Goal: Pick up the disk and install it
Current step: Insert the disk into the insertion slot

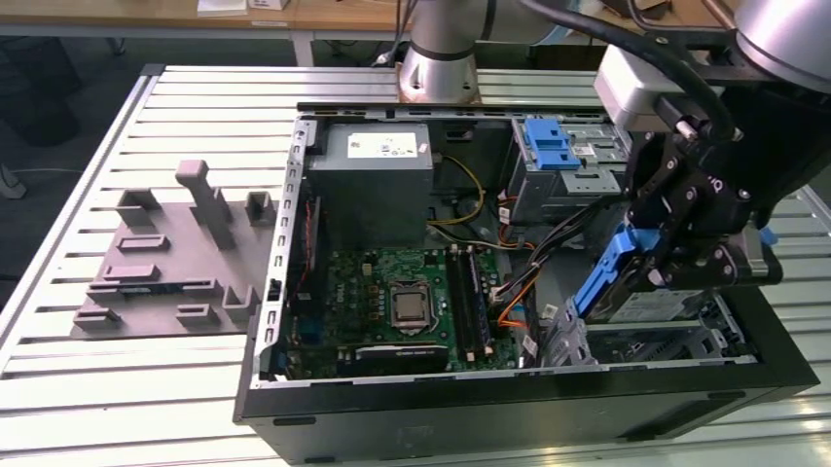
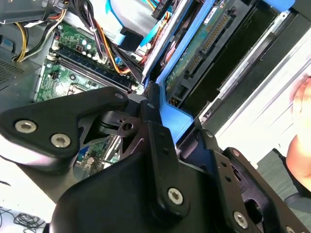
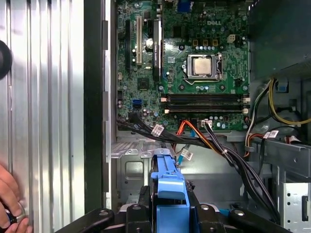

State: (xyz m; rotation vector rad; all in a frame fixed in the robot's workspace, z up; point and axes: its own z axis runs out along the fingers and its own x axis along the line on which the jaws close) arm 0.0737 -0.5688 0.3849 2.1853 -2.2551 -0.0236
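My gripper (image 1: 665, 261) is shut on the disk (image 1: 653, 304), a silver drive with blue side rails, held edge-up and tilted over the corner of the open computer case (image 1: 520, 394) at the exterior view's right. A blue rail (image 3: 167, 180) sits clamped between the black fingers (image 3: 144, 200) in the first wrist view. In the second wrist view the disk (image 2: 210, 41) shows its green circuit board, with the gripper (image 2: 167, 124) closed on its blue rail end. The disk hangs just above the metal bay (image 1: 649, 342) at the case's front.
Inside the case lie the green motherboard (image 1: 396, 302), a grey power-supply box (image 1: 374, 185) and a metal drive cage with a blue latch (image 1: 551, 146). Cable bundles (image 3: 214, 145) run beside the bay. A grey fixture (image 1: 169, 253) rests on the slatted table. A person's hand (image 3: 10, 204) is beside the case.
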